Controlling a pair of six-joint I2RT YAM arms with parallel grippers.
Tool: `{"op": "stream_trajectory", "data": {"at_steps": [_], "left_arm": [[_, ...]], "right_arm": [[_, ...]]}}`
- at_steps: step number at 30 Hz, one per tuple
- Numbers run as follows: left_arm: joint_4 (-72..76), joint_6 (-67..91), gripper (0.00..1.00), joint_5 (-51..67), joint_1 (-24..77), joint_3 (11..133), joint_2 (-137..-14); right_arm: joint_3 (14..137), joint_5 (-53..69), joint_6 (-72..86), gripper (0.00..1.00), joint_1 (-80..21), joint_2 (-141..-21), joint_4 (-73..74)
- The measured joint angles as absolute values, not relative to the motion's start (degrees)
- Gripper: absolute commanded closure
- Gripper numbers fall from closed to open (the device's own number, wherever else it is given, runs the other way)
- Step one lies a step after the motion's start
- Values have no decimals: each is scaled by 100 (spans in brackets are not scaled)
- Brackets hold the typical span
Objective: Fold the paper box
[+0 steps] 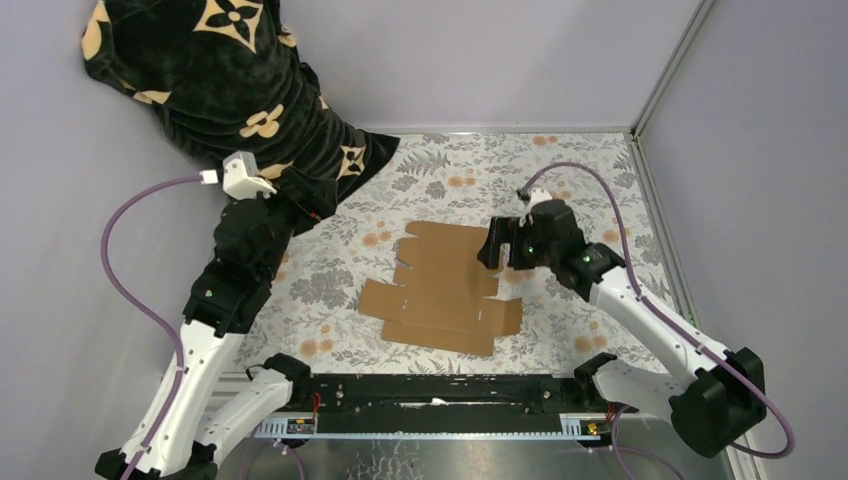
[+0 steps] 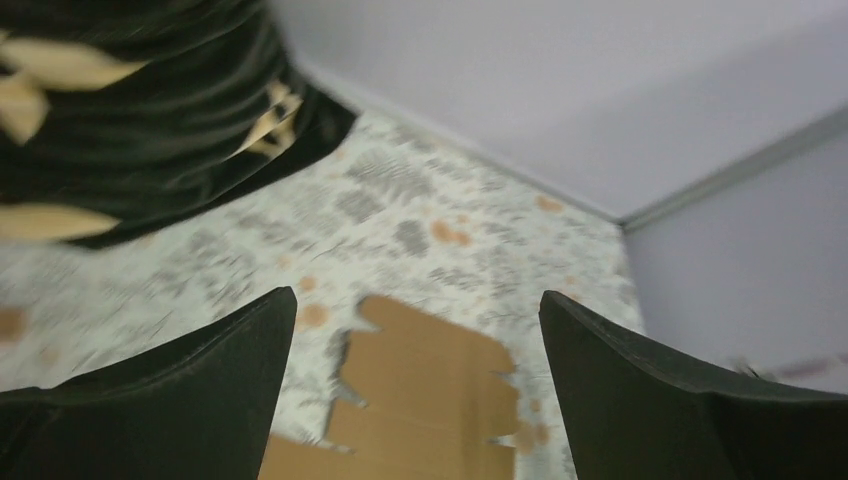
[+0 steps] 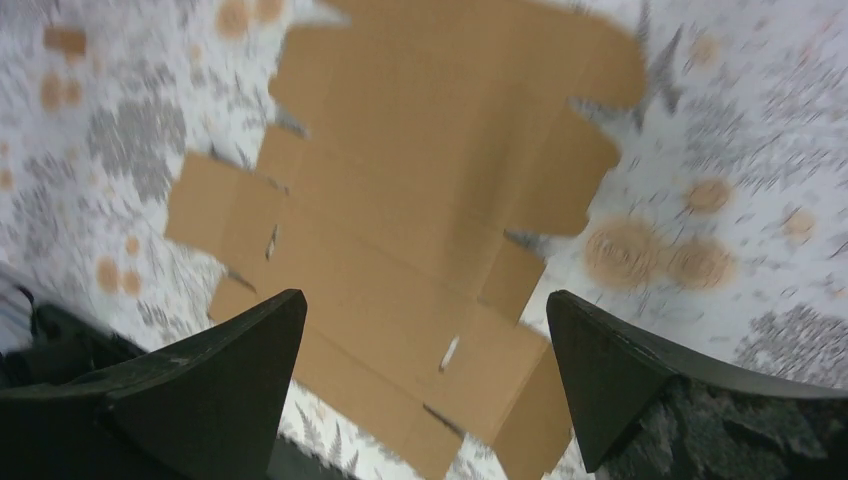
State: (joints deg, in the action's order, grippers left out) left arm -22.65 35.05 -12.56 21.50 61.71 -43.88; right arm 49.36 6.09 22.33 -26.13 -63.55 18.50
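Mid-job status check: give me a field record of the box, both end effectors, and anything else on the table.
paper box: flat unfolded sheet, lying on the floral table cover
left end effector: open, empty, apart from the box, close to the black patterned cloth
right end effector: open, empty, above the box's right side
folding: not yet begun
image quality: both wrist views blurred

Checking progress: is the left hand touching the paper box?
Apart. Top view shows bare floral tablecloth between the left hand and the paper box.
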Motion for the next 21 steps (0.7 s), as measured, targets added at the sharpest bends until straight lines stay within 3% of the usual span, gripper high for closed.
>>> {"op": "stream_trajectory", "data": {"at_steps": [7, 15, 21], "left_arm": [[-3433, 4082, 2, -2220, 1994, 5966, -5157], [-3743, 4652, 2, -2272, 480, 5605, -6849], [-3594, 4698, 4, -2270, -47, 5535, -7487]], "right_arm": [[4001, 622, 2408, 0, -3267, -5972, 2056], [4021, 676, 2320, 0, -3450, -6333, 2104], [4191, 836, 2279, 0, -3479, -6587, 2034]]}}
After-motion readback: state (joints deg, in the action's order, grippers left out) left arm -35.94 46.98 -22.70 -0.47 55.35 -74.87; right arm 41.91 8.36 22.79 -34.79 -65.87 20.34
